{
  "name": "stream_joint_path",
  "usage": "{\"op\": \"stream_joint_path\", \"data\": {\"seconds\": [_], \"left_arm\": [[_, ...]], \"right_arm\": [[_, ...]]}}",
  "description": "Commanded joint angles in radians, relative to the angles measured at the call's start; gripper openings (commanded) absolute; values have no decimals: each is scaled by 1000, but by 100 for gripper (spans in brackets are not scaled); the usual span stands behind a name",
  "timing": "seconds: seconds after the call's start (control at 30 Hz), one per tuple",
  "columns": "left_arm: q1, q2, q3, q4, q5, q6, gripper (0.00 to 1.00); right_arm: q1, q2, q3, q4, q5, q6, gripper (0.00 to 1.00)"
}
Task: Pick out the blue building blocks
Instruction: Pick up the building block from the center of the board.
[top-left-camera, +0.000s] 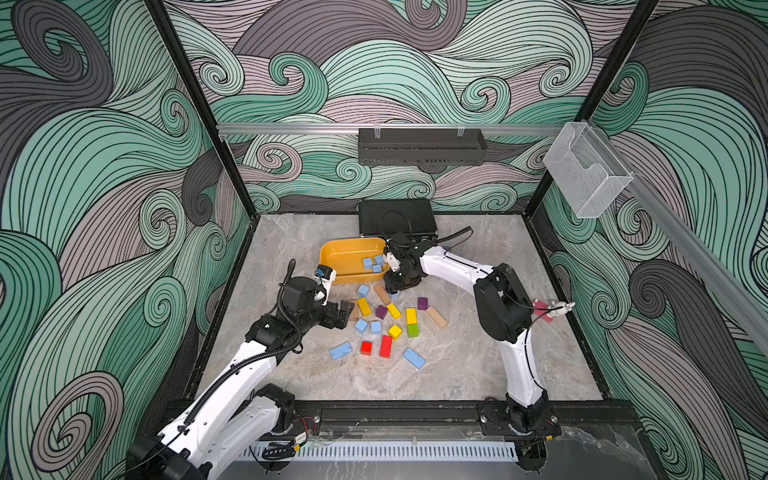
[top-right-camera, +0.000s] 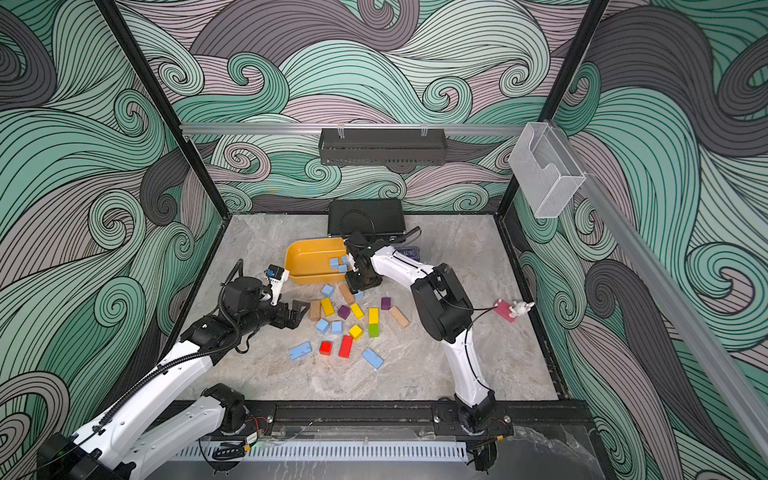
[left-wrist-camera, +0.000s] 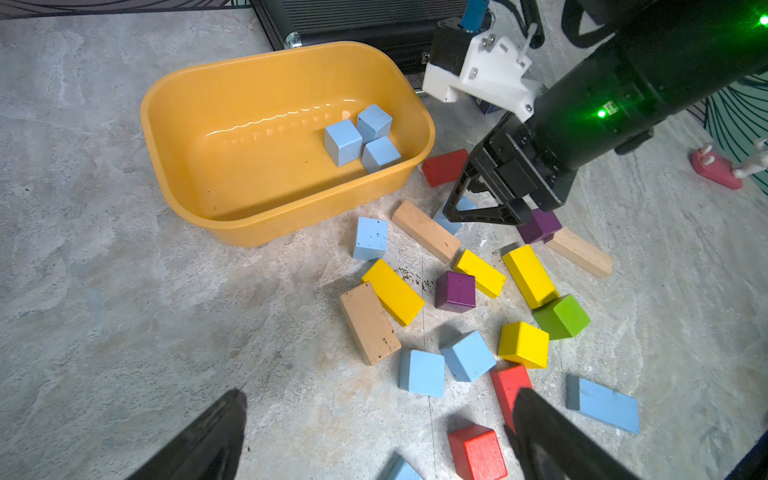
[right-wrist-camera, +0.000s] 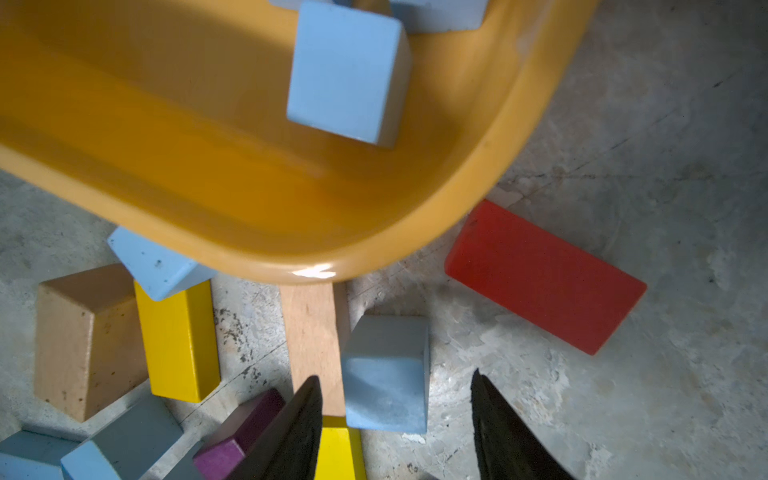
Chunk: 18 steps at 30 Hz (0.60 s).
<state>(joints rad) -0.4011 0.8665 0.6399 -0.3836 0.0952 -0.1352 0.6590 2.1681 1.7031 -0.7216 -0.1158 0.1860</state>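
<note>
Top views, yellow tub: my yellow tub sits far and centre on the table, with three of the blue building blocks bunched in its right end.
Top views, loose blue: six more lie in the coloured scatter just near of the tub. Two of them are long bricks at the near edge.
Top views, left gripper: my left gripper hangs at the left edge of the scatter, jaws spread wide and empty.
Top views, right gripper: my right gripper is low beside the tub's near right corner, over a blue cube. I cannot read the jaws from here.
Left wrist, left gripper: my left gripper shows both fingers far apart, holding nothing.
Left wrist, right gripper: my right gripper stands over the blue cube, which lies against a tan brick.
Right wrist, right gripper: my right gripper has its jaws partly open, astride the blue cube. A gap shows on each side, so there is no grip.
Right wrist, neighbours: the tan brick touches the cube's side, and a red brick lies flat near the tub's rim.
</note>
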Motion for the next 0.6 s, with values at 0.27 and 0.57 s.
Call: {"op": "stream_joint_path", "data": {"seconds": [0.27,0.57], "left_arm": [[-5,-19,31,-40,-45,4,99],[-5,-25,32,-43,-52,2,99]], "right_arm": [[5,59,54,-36,28,16,49],[6,50,43,-53,47,12,36]]}}
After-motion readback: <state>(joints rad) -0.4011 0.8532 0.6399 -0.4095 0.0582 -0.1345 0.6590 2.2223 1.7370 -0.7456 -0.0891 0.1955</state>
